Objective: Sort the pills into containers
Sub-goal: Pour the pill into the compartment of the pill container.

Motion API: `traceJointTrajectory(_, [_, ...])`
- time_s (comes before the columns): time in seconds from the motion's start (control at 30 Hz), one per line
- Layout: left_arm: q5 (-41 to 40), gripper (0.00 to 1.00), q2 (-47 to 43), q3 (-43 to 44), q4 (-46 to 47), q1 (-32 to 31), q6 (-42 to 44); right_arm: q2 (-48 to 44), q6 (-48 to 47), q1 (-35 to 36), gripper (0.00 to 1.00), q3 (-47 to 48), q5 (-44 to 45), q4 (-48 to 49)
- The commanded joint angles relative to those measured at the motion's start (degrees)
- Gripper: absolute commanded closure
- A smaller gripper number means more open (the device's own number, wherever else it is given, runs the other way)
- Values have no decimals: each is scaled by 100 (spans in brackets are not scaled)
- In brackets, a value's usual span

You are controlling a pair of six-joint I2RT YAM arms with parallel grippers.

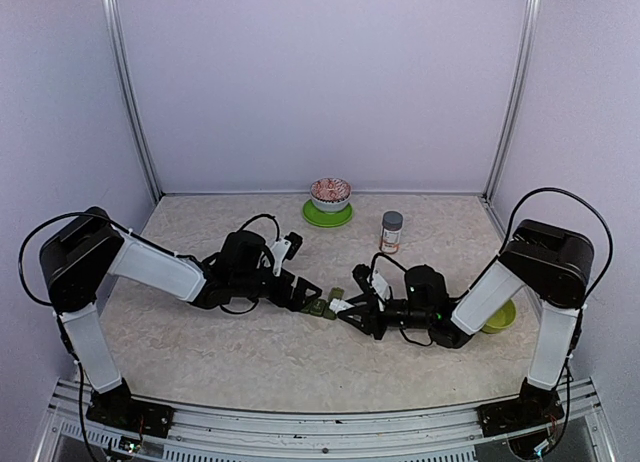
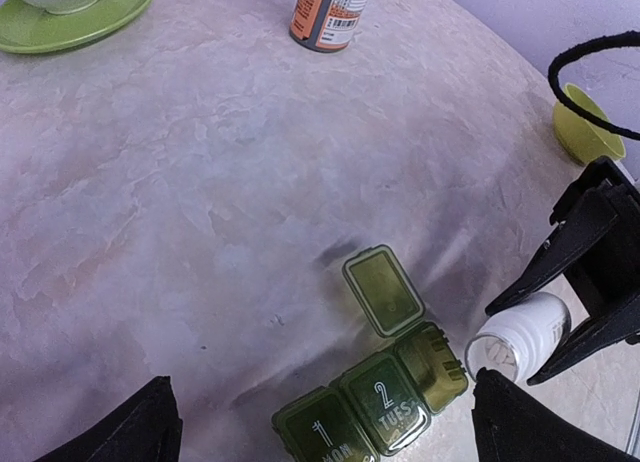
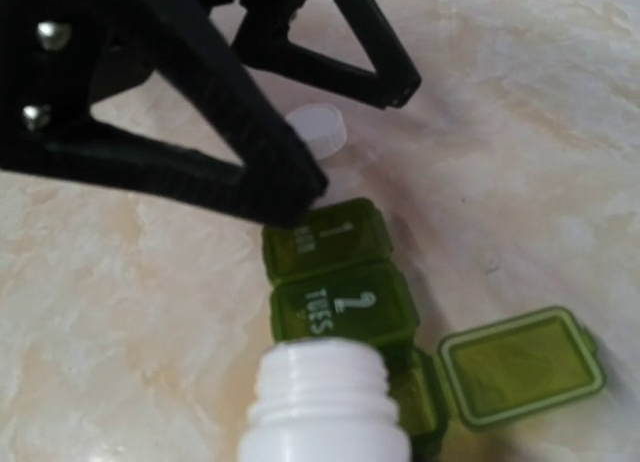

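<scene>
Pale lilac walls around a beige marbled surface [image 1: 200,362]. Near its middle, a mere dark smudge from above: short dark green plastic strip of three joined lidded compartments [image 2: 385,402], one end cut off in the left wrist view. Shown by the wrists only: lids 1 and 2 shut, third lid flipped open, inside too dark to read. Left gripper [image 2: 320,392] spread wide astride the strip. Right gripper [image 2: 512,344] clamped on a white uncapped plastic bottle [image 3: 325,402], mouth just beside the open compartment, partly hiding it from the right wrist. There alone: loose white cap [image 3: 318,127] past the strip. Lime-green bowl [image 1: 500,317] at the right edge, mostly behind the right arm.
</scene>
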Motion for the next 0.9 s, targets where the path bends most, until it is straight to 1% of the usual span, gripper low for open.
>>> traceJointTrajectory(0.0, [-71,1,-139,-2,145,-53,143,78,23,-43,76,111,80,-133])
traceJointTrajectory(0.43, [-154,1,-207,7,135,-191,308,42,23,-34,76,312,120,-573])
traceJointTrajectory(0.87, [-202,1,-179,76,20,-257,399,-224,22,-35,76,356,158,-930])
